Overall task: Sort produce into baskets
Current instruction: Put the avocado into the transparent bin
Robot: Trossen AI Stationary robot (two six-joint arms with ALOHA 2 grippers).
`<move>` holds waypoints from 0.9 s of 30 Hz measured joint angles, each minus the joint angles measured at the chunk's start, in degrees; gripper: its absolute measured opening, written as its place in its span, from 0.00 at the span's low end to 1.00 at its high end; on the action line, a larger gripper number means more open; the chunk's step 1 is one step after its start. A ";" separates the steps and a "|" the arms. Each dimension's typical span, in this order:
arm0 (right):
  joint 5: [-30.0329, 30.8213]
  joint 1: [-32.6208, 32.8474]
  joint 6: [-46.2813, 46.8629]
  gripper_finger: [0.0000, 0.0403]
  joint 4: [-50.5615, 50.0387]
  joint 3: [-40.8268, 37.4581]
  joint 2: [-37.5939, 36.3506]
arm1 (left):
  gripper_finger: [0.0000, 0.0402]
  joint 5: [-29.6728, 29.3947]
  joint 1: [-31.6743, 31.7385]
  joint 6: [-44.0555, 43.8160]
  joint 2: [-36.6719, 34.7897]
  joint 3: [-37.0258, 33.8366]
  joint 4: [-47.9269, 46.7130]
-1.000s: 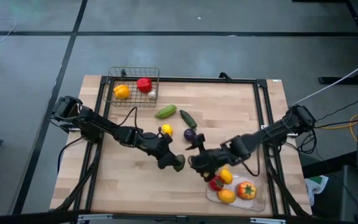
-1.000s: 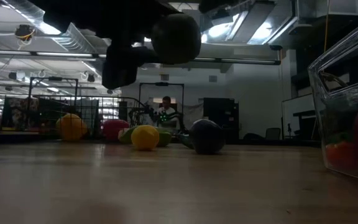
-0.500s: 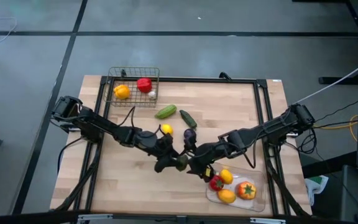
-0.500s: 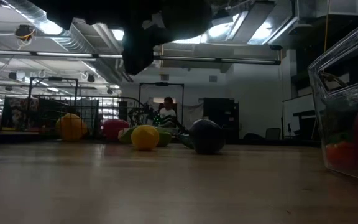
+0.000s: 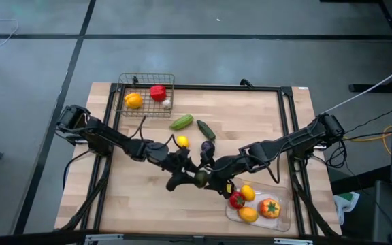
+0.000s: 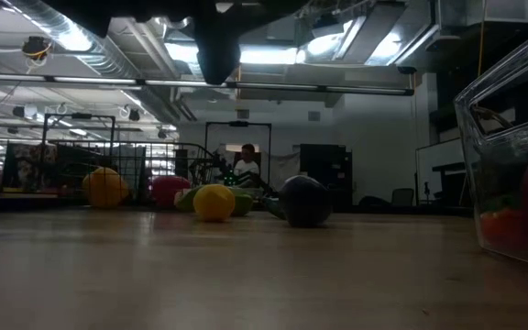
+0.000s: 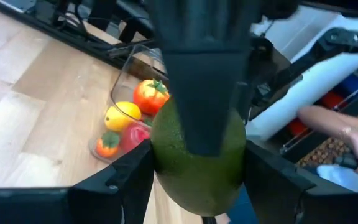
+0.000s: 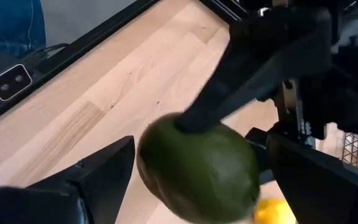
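Dark green avocado (image 7: 197, 163), smooth, rounded, glossy skin, aloft above tabletop (image 5: 250, 122) centre, between both hands. Left hand (image 5: 197, 178) clenched on avocado, its fingers (image 7: 204, 81) pressed on the fruit. Right hand (image 5: 209, 181) released, wide fingers (image 8: 92, 180) flanking avocado, not yet gripping. Clear tray (image 5: 282, 219) near right, holding tomato (image 5: 269, 207), lemon (image 5: 248, 193), red and orange pieces. Wire basket (image 5: 145, 77) far corner, with yellow and red produce. Cucumbers (image 5: 205, 130), yellow fruit (image 5: 182, 141), purple one (image 5: 208, 146) loose on tabletop.

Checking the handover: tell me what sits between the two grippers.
A dark green avocado. In both wrist views it fills the gap between the left gripper, whose fingers clamp its sides, and the open right gripper, whose fingers flank it without visibly touching.
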 joint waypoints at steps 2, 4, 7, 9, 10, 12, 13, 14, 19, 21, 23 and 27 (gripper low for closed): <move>-0.08 -0.24 0.03 0.89 -0.30 0.00 0.00 | 0.54 0.02 -0.53 1.29 -0.01 0.00 -0.04; -1.23 -0.40 0.25 0.89 -0.47 0.00 0.00 | 0.54 0.04 -0.98 2.36 -0.01 0.00 -0.02; -2.85 -0.75 0.46 0.89 -0.63 0.00 0.00 | 0.54 0.04 -1.43 3.28 -0.01 0.00 0.02; -3.55 -0.73 0.46 0.88 -0.61 0.00 0.00 | 0.54 -0.06 -1.57 3.95 -0.01 0.00 0.39; -3.61 -0.72 0.46 0.87 -0.61 0.00 0.00 | 0.54 -0.11 -1.57 4.12 -0.01 0.00 0.51; -3.68 -0.72 0.46 0.84 -0.63 0.00 0.00 | 0.54 -0.14 -1.55 4.22 -0.01 0.00 0.82; -3.96 -0.72 0.45 0.82 -0.61 0.00 0.00 | 0.54 -0.19 -1.52 4.22 -0.01 0.00 1.00; -4.07 -0.72 0.44 0.80 -0.53 0.00 0.00 | 0.54 -0.21 -1.46 4.23 -0.01 0.00 1.24; -4.09 -0.72 0.39 0.70 -0.52 0.00 0.00 | 0.54 -0.34 -1.42 4.27 -0.01 0.00 1.20; -4.09 -0.72 0.39 0.66 -0.50 0.00 0.00 | 0.54 -0.34 -1.44 4.29 -0.01 0.00 1.20; -4.09 -0.72 0.39 0.63 -0.35 0.00 0.00 | 0.54 -0.32 -1.44 4.28 -0.01 0.00 1.18; -4.09 -0.72 0.39 0.61 0.17 0.00 0.00 | 0.54 -0.25 -1.48 4.31 -0.01 0.00 1.20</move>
